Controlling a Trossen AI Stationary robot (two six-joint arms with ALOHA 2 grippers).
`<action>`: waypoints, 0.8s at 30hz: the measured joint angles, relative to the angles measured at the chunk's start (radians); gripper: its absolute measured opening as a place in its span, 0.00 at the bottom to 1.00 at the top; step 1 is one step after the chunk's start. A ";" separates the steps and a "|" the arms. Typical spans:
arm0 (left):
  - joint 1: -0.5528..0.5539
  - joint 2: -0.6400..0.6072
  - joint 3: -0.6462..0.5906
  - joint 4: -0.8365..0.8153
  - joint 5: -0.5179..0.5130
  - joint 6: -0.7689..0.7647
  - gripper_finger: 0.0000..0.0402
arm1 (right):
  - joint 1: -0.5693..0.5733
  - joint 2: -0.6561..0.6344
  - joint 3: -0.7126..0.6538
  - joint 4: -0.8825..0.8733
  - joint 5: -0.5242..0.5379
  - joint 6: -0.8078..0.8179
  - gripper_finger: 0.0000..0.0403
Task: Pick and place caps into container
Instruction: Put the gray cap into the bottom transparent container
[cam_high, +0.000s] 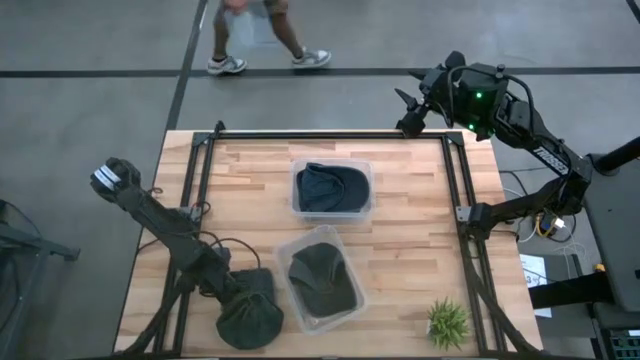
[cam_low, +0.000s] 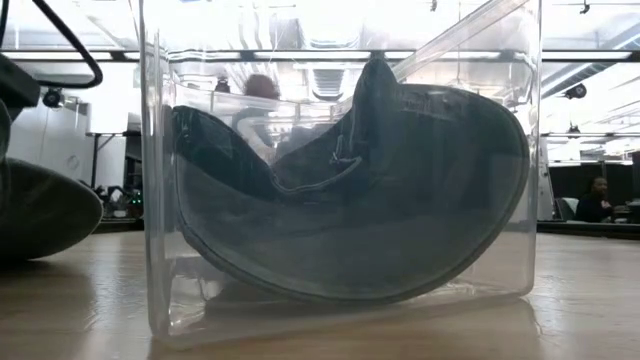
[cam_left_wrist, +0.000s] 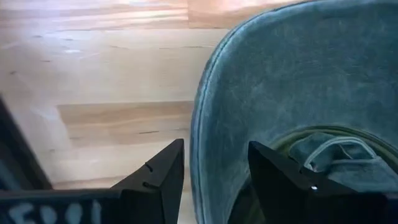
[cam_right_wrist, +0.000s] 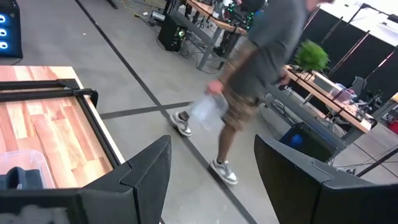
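Two caps binned; left hand (cam_high: 223, 292) straddles an olive cap (cam_high: 250, 318).

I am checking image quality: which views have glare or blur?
Low view: bright ceiling light glares through the clear container around the cap. Right wrist view: the walking person is motion-blurred. Left wrist view: a sharp olive cap brim.

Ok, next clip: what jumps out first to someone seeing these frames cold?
Probably the two clear containers mid-table, each holding a cap: a navy cap in the far container, an olive cap in the near container. Next, the left gripper, open around the brim of a third cap at the near left edge. The right gripper hangs open beyond the far right corner, where a person walks past.
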 joint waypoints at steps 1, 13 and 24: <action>0.000 0.000 -0.009 0.017 -0.001 0.005 0.42 | 0.000 0.000 0.000 0.000 0.000 0.000 0.56; -0.001 -0.006 -0.009 0.064 -0.054 0.088 0.04 | 0.000 0.000 -0.015 0.003 0.000 0.026 0.56; -0.002 -0.101 0.186 -0.233 -0.138 0.166 0.02 | 0.000 0.000 -0.064 0.002 0.000 0.026 0.56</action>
